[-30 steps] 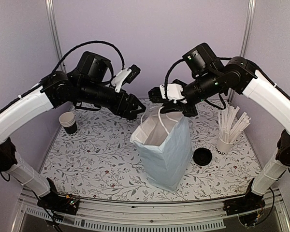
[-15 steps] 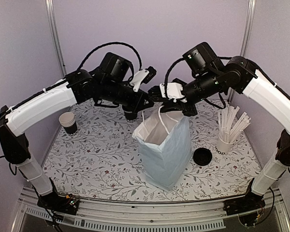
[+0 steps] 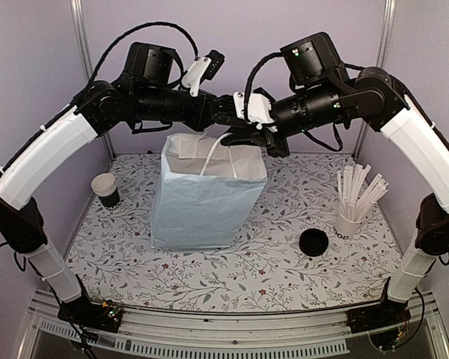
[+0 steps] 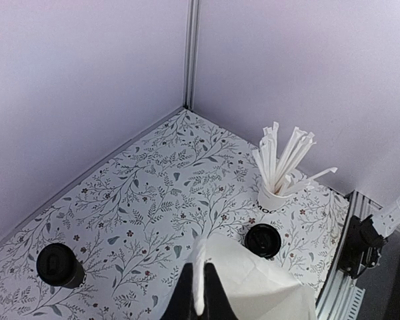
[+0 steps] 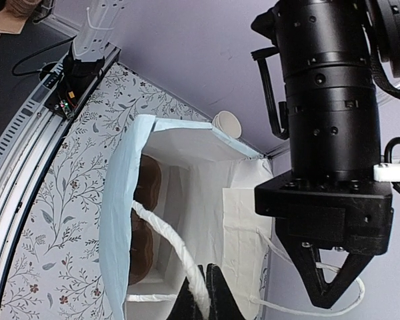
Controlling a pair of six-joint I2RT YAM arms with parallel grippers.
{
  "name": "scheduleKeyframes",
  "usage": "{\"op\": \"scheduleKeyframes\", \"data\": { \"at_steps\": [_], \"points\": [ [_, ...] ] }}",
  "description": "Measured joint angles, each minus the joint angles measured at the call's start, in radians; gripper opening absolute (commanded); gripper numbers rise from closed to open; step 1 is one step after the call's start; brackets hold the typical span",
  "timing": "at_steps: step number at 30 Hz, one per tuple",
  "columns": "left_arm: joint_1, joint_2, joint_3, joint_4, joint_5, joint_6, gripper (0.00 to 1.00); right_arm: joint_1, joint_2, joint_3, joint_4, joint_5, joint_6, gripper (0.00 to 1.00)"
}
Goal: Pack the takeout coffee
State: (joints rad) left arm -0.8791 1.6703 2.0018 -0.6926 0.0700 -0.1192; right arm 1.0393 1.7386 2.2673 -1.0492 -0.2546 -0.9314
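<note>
The coffee cup [image 3: 105,189] stood open at the left edge of the table [image 3: 269,277], outside the bag [image 3: 202,202]. A loose black lid [image 3: 313,242] lay well apart on the right, just beside the white cup of stirrers [image 3: 346,223]. We saw the pale-blue bag upright between them, mouth open, with brown shapes [image 5: 145,227] inside. The left gripper [image 4: 200,270] was pinched tight on 1 white handle [image 4: 199,297]; the right gripper [image 5: 205,273] was pinched on the second handle [image 5: 167,237]. Another black cup [image 4: 59,265], lid on, stood near the back wall.
</note>
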Motion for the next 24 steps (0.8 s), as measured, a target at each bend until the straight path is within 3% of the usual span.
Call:
{"op": "scheduleKeyframes", "data": {
  "at_steps": [21, 22, 23, 24],
  "points": [
    [0.020, 0.011, -0.008, -0.009, 0.016, 0.037, 0.00, 0.014, 0.025, -0.004, 0.001, 0.037, 0.001, 0.04],
    [0.022, 0.012, -0.011, -0.009, 0.016, 0.039, 0.03, 0.014, 0.025, -0.006, 0.002, 0.037, 0.001, 0.06],
    [0.023, 0.012, -0.016, -0.009, 0.016, 0.040, 0.32, 0.014, 0.025, -0.010, 0.003, 0.037, 0.001, 0.14],
    [0.025, 0.012, -0.021, -0.008, 0.016, 0.041, 0.54, 0.015, 0.025, -0.015, 0.005, 0.038, 0.001, 0.28]
  ]
}}
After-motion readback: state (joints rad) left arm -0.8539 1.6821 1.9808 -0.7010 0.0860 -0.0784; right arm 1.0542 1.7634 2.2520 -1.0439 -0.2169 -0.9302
